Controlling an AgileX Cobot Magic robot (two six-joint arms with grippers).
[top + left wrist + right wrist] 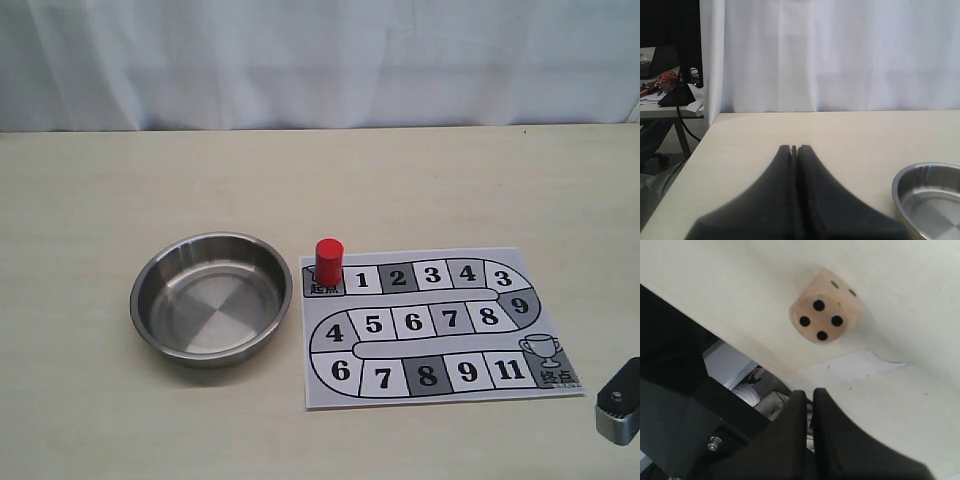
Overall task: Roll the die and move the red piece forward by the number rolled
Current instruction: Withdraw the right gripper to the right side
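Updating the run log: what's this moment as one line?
die on table, outside bowl | red piece on start square | left fingers shut, empty | right fingers shut, empty, by die

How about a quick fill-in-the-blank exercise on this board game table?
1. The red piece stands beside the square numbered ____.
2. In the exterior view, the bowl sits to the ____ of the board.
3. The die face seen in the right wrist view shows ____ pips.
4. The left gripper and right gripper are both ____.
Missing words: 1; left; four; shut.
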